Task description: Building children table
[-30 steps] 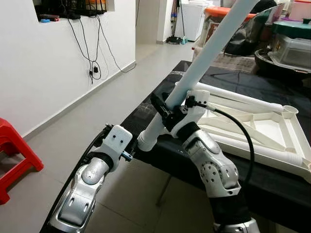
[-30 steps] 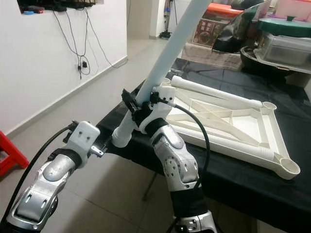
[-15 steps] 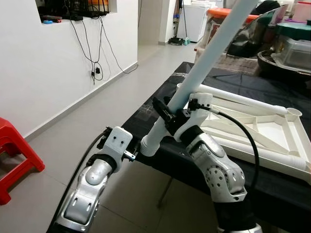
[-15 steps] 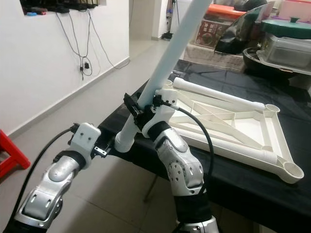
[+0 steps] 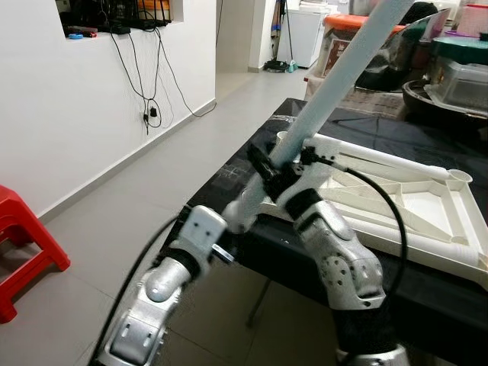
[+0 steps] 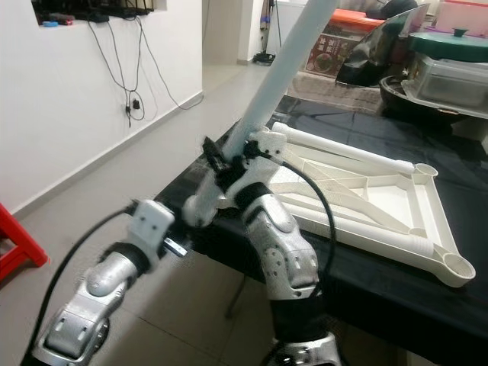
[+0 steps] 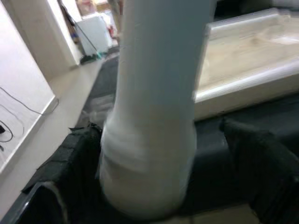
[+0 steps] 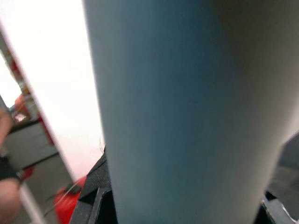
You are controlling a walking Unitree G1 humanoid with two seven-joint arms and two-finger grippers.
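The right hand [image 5: 268, 169] is clenched around a long white table leg [image 5: 335, 72], which slants up and away from the robot, its lower end [image 5: 238, 216] hanging beyond the near edge of the tabletop [image 5: 252, 164]. The left hand [image 5: 229, 248] is close under that lower end; in the left wrist view the leg end [image 7: 148, 172] stands between its 2 black fingers [image 7: 254, 154], which are spread and, as far as I can see, not pressing on it, so this hand is released. On the black cloth lies the white table frame [image 5: 396, 194], upside down, with a round socket [image 5: 456, 174] open at its far corner. No leg stands in the frame yet, so I judge the building is at an early stage: this leg must be turned and pushed into 1 socket, and the other legs are left to do after it. A red stool [image 5: 23, 244] stands on the floor by the wall, well apart.
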